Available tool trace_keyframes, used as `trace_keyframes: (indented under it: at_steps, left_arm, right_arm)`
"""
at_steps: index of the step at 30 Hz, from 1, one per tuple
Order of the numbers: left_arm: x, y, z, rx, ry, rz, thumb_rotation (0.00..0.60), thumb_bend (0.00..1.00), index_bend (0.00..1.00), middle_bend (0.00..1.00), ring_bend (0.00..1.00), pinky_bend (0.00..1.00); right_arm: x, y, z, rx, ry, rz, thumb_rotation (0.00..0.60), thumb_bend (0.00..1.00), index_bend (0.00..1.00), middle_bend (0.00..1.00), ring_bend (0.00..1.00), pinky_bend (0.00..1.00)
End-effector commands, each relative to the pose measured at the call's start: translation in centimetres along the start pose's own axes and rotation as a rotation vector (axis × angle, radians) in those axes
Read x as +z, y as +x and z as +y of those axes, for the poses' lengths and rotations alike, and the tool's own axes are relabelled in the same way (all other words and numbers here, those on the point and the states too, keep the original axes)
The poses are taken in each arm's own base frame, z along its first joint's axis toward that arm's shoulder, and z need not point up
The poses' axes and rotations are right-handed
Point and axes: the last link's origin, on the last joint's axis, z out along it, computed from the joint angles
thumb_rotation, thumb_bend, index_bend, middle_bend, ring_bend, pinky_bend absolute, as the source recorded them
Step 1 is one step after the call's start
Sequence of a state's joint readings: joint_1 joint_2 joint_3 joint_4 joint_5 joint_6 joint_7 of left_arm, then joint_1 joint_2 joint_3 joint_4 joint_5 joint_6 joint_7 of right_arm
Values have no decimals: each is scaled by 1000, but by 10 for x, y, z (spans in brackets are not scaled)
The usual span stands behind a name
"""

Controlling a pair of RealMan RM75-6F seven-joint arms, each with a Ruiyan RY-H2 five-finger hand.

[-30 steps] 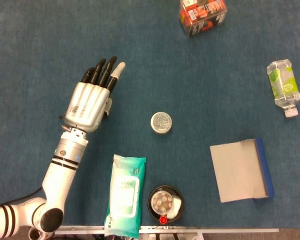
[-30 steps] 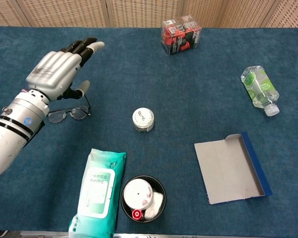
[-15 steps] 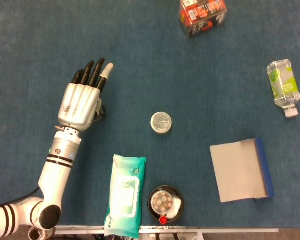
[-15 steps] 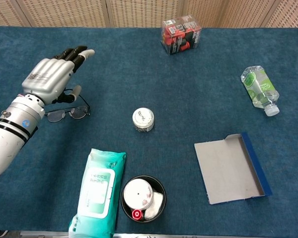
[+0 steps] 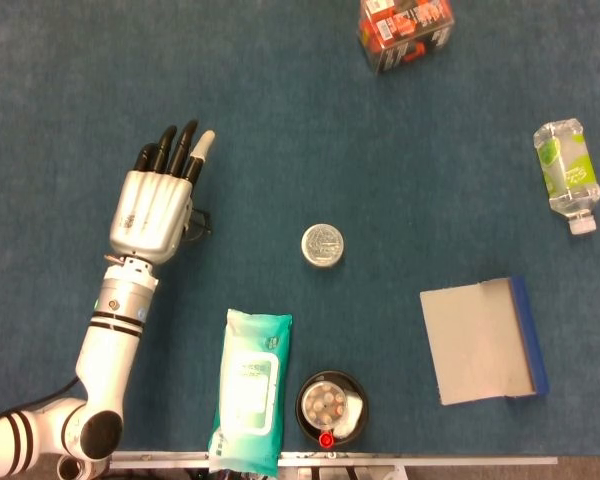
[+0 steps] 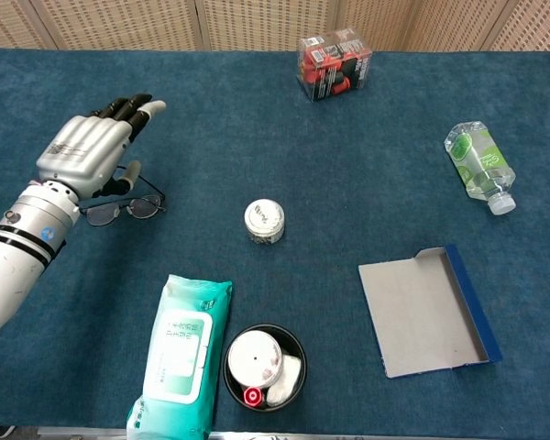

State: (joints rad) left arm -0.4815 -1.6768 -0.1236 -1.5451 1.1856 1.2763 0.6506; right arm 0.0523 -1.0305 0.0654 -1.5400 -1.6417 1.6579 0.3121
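Fingers (image 5: 170, 152) of the left hand (image 5: 152, 208) extend straight and lie close side by side, pointing away from the robot, with nothing held between them. Its thumb (image 6: 128, 174) shows in the chest view, angled down beside the palm and apart from the other fingers. This hand hovers palm down directly over a pair of eyeglasses (image 6: 124, 209), which lie on the blue table (image 6: 367, 137) on the robot's left. In the head view the hand covers most of the eyeglasses, and only a short dark part of the frame shows at its edge. In the chest view both lenses show just beneath the wrist side of the hand. Whether the hand touches the eyeglasses cannot be told. The right hand appears in neither view.

Near the middle of the table stands a small round tin (image 5: 322, 245), well apart from the hand. At the near edge lies a teal pack of wet wipes (image 5: 250, 389), and just beside it is a black round container (image 5: 332, 408) with small items inside. A flattened grey carton with a blue edge (image 5: 482, 339) lies toward the right. A clear bottle with a green label (image 5: 566, 175) lies on its side at the far right. A clear box with red contents (image 5: 405, 30) stands at the far edge.
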Motion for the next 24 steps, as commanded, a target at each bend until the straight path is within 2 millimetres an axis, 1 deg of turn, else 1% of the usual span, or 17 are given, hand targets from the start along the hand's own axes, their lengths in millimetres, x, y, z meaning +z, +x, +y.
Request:
trace_keyframes:
  at_steps: [1, 6, 13, 18, 24]
  left_arm:
    - [-2, -2, 0, 5, 2, -15, 600, 548, 0, 0, 0, 156]
    - [-8, 3, 8, -19, -29, 3, 600, 549, 0, 0, 0, 156]
    - [-15, 22, 18, -35, -70, 58, 600, 549, 0, 0, 0, 156]
    - [-13, 27, 13, -17, -45, 75, 600, 548, 0, 0, 0, 156]
    - [-9, 21, 1, 84, 0, 81, 600, 549, 0, 0, 0, 156]
  right_arm:
    - [0, 0, 0, 1, 1, 1, 600, 334, 484, 478, 382, 352]
    - [0, 0, 0, 0, 1, 0, 600, 334, 483, 478, 382, 352]
    - [0, 0, 0, 0, 2, 0, 600, 334, 483, 478, 382, 352]
    - [-1, 0, -1, 0, 5, -2, 600, 334, 483, 478, 382, 352]
    - [0, 0, 0, 0, 3, -1, 600, 333, 483, 478, 382, 352]
